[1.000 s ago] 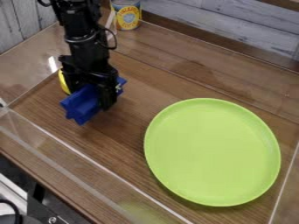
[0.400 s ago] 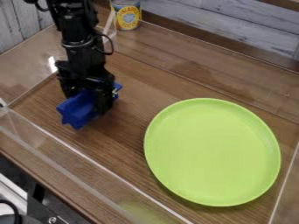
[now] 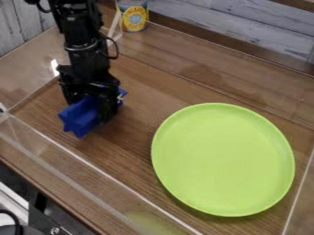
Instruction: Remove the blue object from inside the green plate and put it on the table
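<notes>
**Blue object on the bench, outside the plate**

While the green plate (image 3: 223, 158) lies nearest, the blue object (image 3: 81, 117) sits left on the bench (image 3: 185, 78), long axis running near-left to far-right. Behind, the claw (image 3: 95, 99) touches it; grip unclear.

— What colours do you see around you?

— My claw (image 3: 94, 99) is black, and so is the arm above it. The blue object (image 3: 81, 117) at my fingertips is a deep, solid blue, with no pattern.

— And beneath it?

— The table (image 3: 185, 73) is brown with a darker wood grain. Off to one side of my claw, well apart, the green plate (image 3: 223, 158) is plain lime green all over. Farther behind stands a yellow can (image 3: 134, 16) with a white label.
</notes>
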